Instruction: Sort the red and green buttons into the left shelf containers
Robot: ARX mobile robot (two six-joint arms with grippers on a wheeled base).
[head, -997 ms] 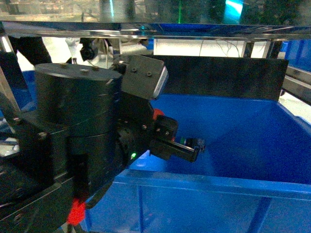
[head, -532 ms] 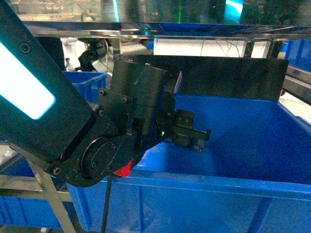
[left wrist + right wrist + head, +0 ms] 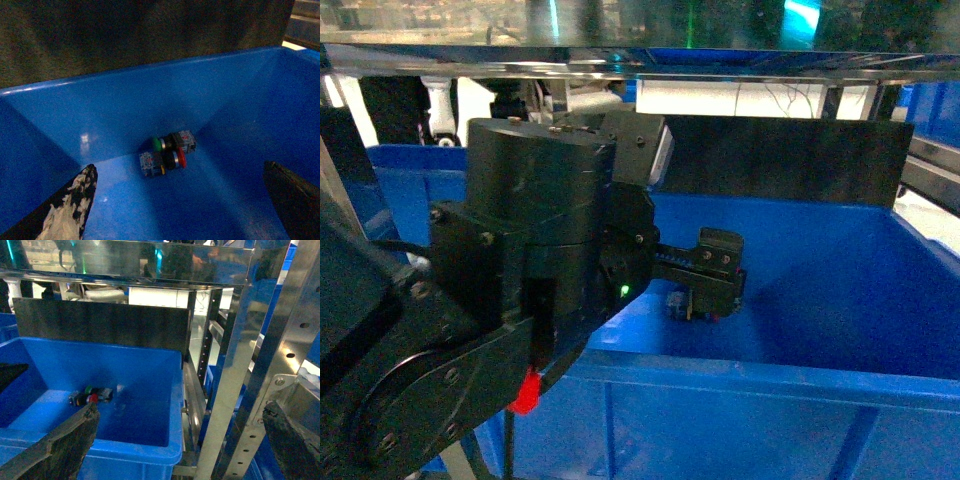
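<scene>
The left gripper [image 3: 180, 210] hangs inside the deep bright-blue plastic bin [image 3: 100, 115], its jaws spread wide and empty; the dark bulky left arm [image 3: 520, 290] reaches in over the bin's near left rim. Beyond the jaws, on the bin floor by the far wall, the red mushroom-capped button [image 3: 176, 159] and the green-headed button [image 3: 161, 144] lie touching. The right gripper [image 3: 180, 440] waits outside to the right, jaws wide, near the shiny steel perforated shelf upright [image 3: 250, 365].

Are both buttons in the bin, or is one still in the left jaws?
Both in. The red button and green button lie side by side on the blue bin floor; the left gripper is open and empty.
</scene>
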